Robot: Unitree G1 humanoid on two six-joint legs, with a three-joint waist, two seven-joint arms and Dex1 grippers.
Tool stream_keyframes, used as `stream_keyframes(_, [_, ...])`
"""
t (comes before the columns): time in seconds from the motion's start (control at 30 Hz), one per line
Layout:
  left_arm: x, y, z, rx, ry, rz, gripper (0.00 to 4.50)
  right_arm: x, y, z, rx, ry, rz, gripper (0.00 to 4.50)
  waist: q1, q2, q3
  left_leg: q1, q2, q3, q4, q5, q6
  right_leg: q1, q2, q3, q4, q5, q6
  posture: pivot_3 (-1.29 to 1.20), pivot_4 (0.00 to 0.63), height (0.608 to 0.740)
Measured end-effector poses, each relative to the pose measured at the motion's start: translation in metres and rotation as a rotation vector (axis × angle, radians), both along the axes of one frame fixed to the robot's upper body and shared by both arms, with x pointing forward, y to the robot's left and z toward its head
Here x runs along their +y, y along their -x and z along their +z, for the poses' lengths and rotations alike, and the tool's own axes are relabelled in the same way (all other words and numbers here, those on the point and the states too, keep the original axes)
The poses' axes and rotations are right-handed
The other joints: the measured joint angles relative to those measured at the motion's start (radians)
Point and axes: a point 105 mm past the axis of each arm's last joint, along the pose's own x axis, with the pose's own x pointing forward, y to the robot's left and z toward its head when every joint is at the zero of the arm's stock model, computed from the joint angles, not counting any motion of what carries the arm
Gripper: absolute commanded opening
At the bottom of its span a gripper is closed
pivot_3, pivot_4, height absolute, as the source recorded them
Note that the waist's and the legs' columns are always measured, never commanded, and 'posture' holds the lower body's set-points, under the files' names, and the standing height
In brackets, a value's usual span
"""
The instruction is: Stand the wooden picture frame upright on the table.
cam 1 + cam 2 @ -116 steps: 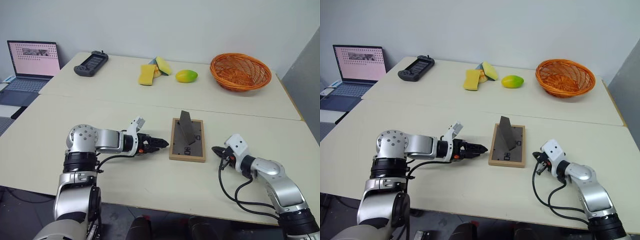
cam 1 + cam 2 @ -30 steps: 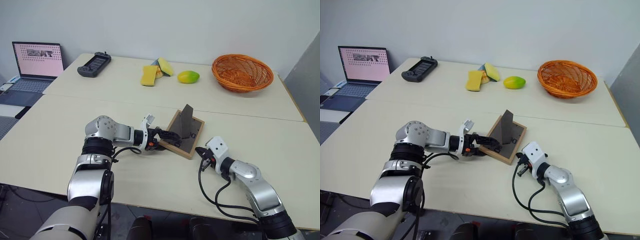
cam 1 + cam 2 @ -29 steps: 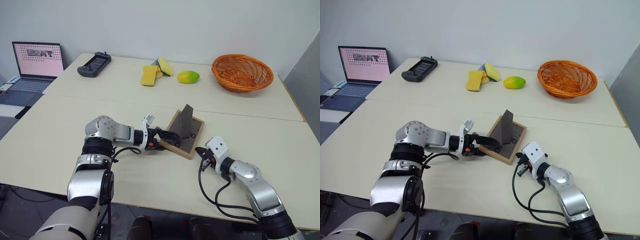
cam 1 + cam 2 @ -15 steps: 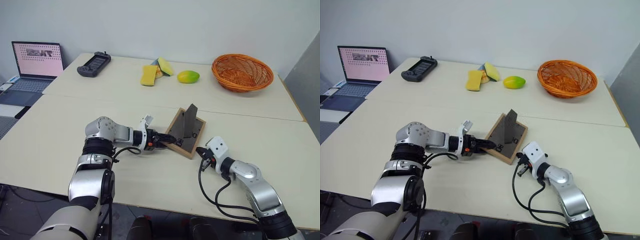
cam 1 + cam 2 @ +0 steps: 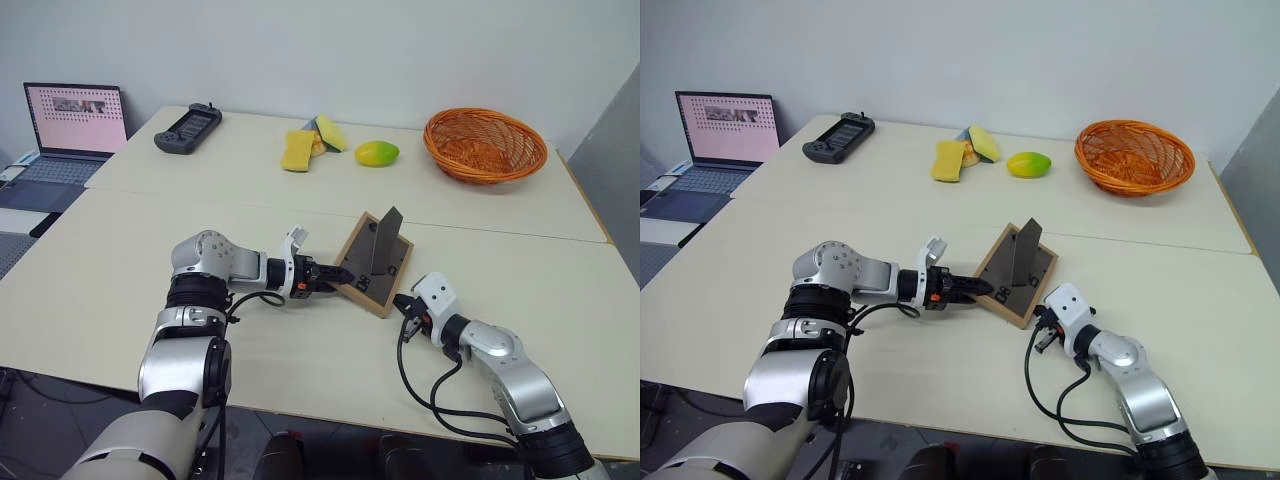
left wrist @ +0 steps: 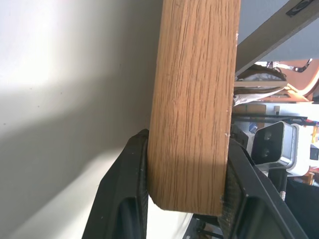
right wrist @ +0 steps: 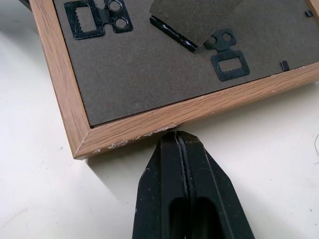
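Holding one edge of the wooden picture frame (image 5: pixel 373 264) between its two black fingers, the left gripper (image 5: pixel 340 276) pinches the wood, and the left wrist view shows a finger pressed on each side of the light wood bar. The frame sits near the middle of the table (image 5: pixel 120 260), on the near slab, with its dark back facing up and its left side tipped up off the table. Its grey stand (image 5: pixel 385 240) sticks up from the back. The right gripper (image 7: pixel 180 144) has its fingers pressed together and holds nothing; its tip rests at the right edge of the frame, like a stopper. So the step in hand looks like tipping the frame up onto its bottom edge. The next move likely calls for lifting the pinched side higher, while the right gripper keeps the right edge from sliding, until the frame can lean on its stand. The picture on the front is hidden, since it faces down. It is hard to tell if the stand is folded out all the way, or just how much of the frame touches the table. Far off are a basket (image 5: pixel 485 143), a mango (image 5: pixel 375 153), sponges (image 5: pixel 308 143) and a laptop (image 5: pixel 72 125).
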Motion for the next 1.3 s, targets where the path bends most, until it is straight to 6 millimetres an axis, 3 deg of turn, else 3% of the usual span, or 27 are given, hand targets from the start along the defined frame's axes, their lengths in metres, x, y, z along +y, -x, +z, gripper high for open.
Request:
stream_keyframes(0.17, [0.007, -0.012, 0.008, -0.081, 0.008, 0.038, 1.32, -0.011, 0.000, 0.002, -0.001, 0.021, 0.003, 0.00, 0.000, -0.001, 0.003, -0.001, 0.000, 0.000, 0.000, 0.000, 0.000, -0.002, 0.000, 0.000, 0.000, 0.000, 0.000, 0.00, 0.150, 0.740])
stream_keyframes(0.37, [0.020, -0.031, 0.048, -0.252, 0.041, 0.081, 1.32, -0.042, -0.003, 0.005, -0.003, 0.070, -0.023, 0.00, 0.003, -0.001, 0.003, -0.002, 0.000, 0.000, -0.001, 0.000, 0.000, -0.002, 0.000, 0.000, -0.001, 0.000, 0.000, 0.00, 0.150, 0.740])
stream_keyframes(0.5, [0.019, -0.031, 0.055, -0.267, 0.068, 0.066, 1.32, -0.053, -0.005, 0.006, -0.019, 0.096, -0.022, 0.00, 0.001, -0.001, 0.004, -0.002, 0.000, 0.000, -0.002, 0.000, 0.000, -0.002, 0.000, 0.000, -0.001, 0.000, 0.000, 0.00, 0.150, 0.740])
stream_keyframes(0.83, [0.014, -0.007, 0.079, -0.212, 0.153, -0.008, 1.32, -0.062, -0.007, 0.007, -0.051, 0.138, 0.003, 0.00, 0.000, 0.000, 0.005, -0.002, 0.000, 0.000, -0.002, 0.000, 0.000, -0.002, 0.000, 0.001, 0.000, 0.000, 0.000, 0.00, 0.150, 0.740])
stream_keyframes(1.0, [0.016, 0.022, 0.069, -0.185, 0.201, -0.084, 1.32, -0.086, -0.008, 0.011, -0.055, 0.202, -0.001, 0.00, -0.001, 0.001, 0.005, -0.001, 0.002, 0.001, -0.001, 0.000, 0.000, -0.002, -0.001, 0.001, 0.001, 0.000, 0.000, 0.00, 0.150, 0.740])
stream_keyframes(1.13, [0.017, 0.033, 0.068, -0.169, 0.213, -0.100, 1.32, -0.102, -0.016, 0.028, -0.128, 0.268, -0.006, 0.00, 0.001, 0.001, 0.006, -0.001, 0.001, 0.000, 0.000, 0.000, 0.000, -0.002, -0.001, 0.000, 0.001, 0.000, 0.000, 0.00, 0.150, 0.740])
stream_keyframes(1.3, [0.018, 0.040, 0.070, -0.162, 0.210, -0.095, 1.32, -0.126, -0.037, 0.076, -0.526, 0.694, 0.085, 0.00, -0.002, 0.001, 0.006, -0.001, 0.000, 0.002, 0.002, 0.000, 0.000, -0.002, -0.002, 0.001, 0.001, 0.000, 0.000, 0.00, 0.150, 0.740])
